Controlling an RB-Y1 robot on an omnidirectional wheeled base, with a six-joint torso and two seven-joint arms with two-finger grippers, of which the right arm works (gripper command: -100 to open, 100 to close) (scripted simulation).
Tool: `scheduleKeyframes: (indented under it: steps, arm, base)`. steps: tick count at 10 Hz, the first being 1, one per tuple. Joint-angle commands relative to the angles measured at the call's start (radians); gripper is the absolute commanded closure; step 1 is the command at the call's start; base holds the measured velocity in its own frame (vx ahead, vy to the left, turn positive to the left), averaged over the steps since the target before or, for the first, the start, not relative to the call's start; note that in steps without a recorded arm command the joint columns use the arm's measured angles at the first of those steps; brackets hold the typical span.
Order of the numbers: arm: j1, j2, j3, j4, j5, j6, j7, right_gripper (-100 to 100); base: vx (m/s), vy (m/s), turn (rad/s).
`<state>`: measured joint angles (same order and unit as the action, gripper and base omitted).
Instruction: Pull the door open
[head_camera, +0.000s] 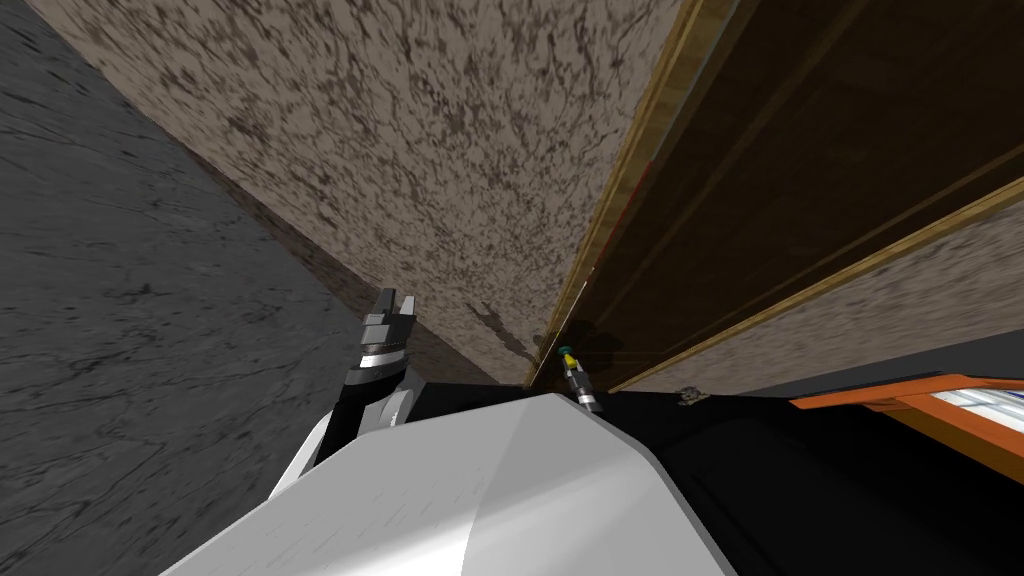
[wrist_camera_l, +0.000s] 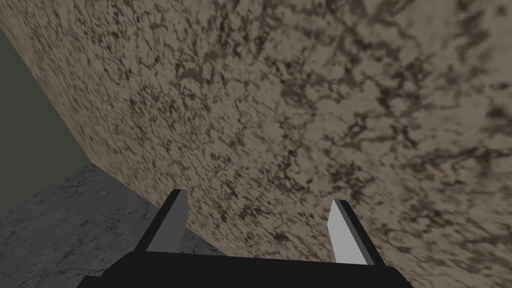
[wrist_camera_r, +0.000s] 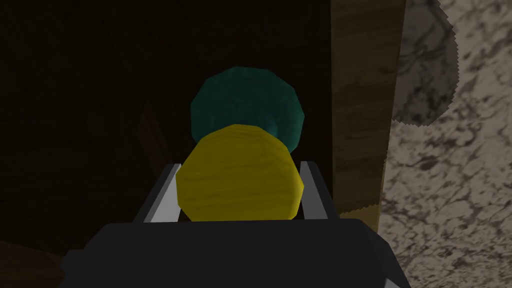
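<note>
**Clerk:** Entry one, the working tool?

**Keeper:** That is the right gripper (wrist_camera_r: 239, 167). Its two blade fingers (wrist_camera_r: 314, 192) press opposite sides of a yellow knob (wrist_camera_r: 235, 195), so the span is wide and the grip is firm.

**Clerk:** Entry two, what lies past the knob?

**Keeper:** A dark green round base (wrist_camera_r: 247, 102) sits straight ahead of the fingertips, touching the knob's far end. It is seated on the door (wrist_camera_r: 100, 100), which has a dark brown face and is very dim.

**Clerk:** Entry three, the door's surround?

**Keeper:** A tan wooden frame strip (wrist_camera_r: 367, 100) runs just beside one finger. A mottled beige wall (wrist_camera_r: 450, 210) lies beyond the strip, away from the knob.

**Clerk:** Entry four, the second tool?

**Keeper:** That is the left gripper (wrist_camera_l: 257, 212), with its fingers spread wide and holding nothing. It points at the same mottled wall, with grey floor (wrist_camera_l: 60, 235) off to one finger's side. In the head view it is raised to the left of the working gripper, well apart from the knob.

**Clerk:** Entry five, sundries?

**Keeper:** There is an orange-framed panel (head_camera: 900, 405) far to the right of the right gripper, low down. I cannot tell what kind of panel it is.
</note>
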<state>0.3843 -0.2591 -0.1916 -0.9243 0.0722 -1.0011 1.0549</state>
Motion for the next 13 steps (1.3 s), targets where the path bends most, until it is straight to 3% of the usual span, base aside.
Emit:
scheduleKeyframes:
  steps: [1,13]
  arm:
    - [-0.003,0.002,0.013,0.006,-0.006,-0.002,-0.028,100]
    - [-0.053,-0.022,0.099,0.03,-0.087,0.003,-0.311,100]
  base:
    - [-0.029,-0.008,0.002]
    - [-0.037,-0.006,0.001]
